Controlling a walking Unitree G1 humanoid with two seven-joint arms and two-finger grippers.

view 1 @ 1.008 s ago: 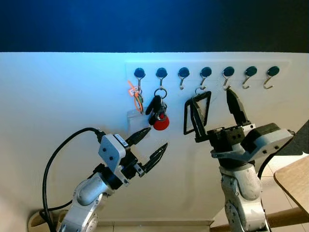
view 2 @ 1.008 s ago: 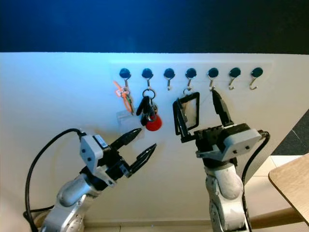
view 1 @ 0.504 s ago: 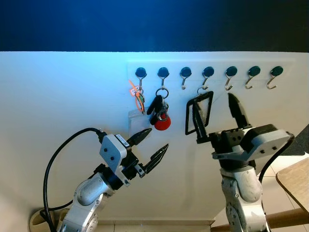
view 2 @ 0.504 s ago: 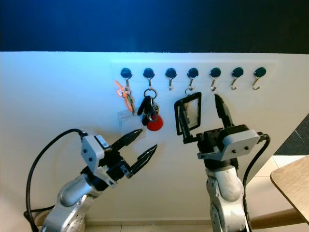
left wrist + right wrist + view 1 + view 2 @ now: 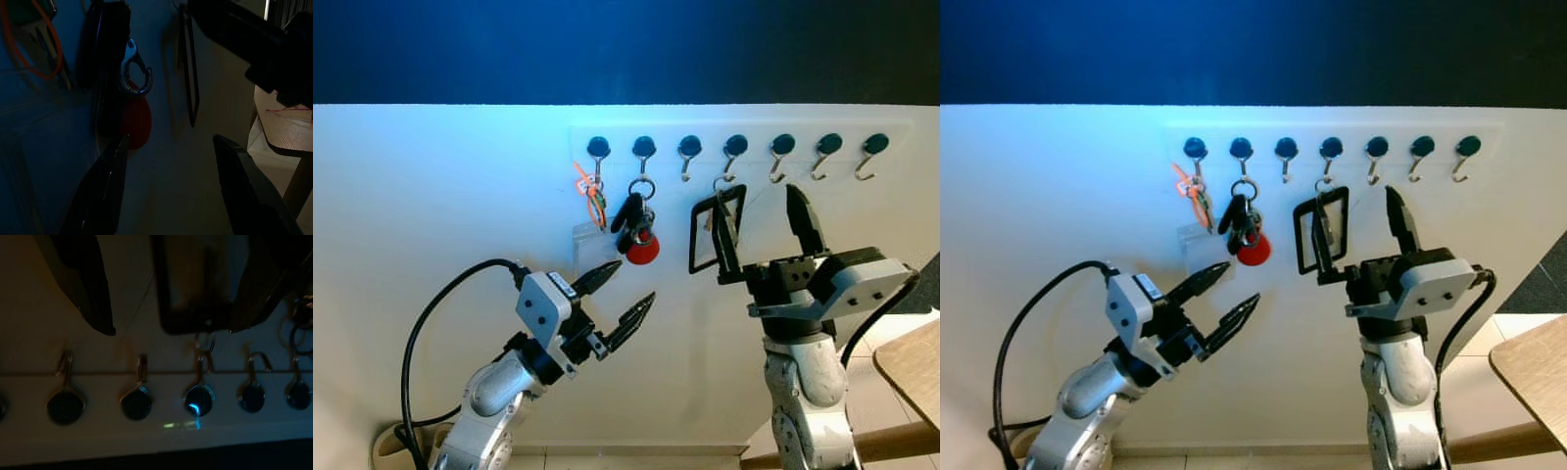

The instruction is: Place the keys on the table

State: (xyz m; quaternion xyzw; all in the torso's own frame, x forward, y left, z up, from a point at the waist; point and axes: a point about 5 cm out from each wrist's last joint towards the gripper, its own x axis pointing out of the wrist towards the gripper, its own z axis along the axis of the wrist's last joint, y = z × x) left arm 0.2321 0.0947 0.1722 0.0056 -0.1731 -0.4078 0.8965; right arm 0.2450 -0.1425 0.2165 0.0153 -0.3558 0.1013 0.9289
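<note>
White wall [image 5: 431,215] carries a row of seven dark-capped hooks [image 5: 734,147] under a dark blue band [image 5: 607,49]. Keys [image 5: 634,220] with a red fob hang from the second hook, beside an orange-looped bunch [image 5: 590,196] on the first; a black rectangular frame [image 5: 715,230] hangs from the fourth. Left gripper [image 5: 615,299], fingers spread, sits just below the keys, not touching. Right gripper [image 5: 759,230] is raised with fingers spread, one beside the frame; contact cannot be told.

Left wrist view, dim: silver clasp [image 5: 137,73] above the red fob [image 5: 134,120], plus the wooden table [image 5: 286,125] off to the side. Right wrist view: hook caps [image 5: 198,399] close up, frame [image 5: 195,284] between the fingers [image 5: 83,279]. Head views show the table corner [image 5: 913,367] at the robot's right, over pale floor tiles.
</note>
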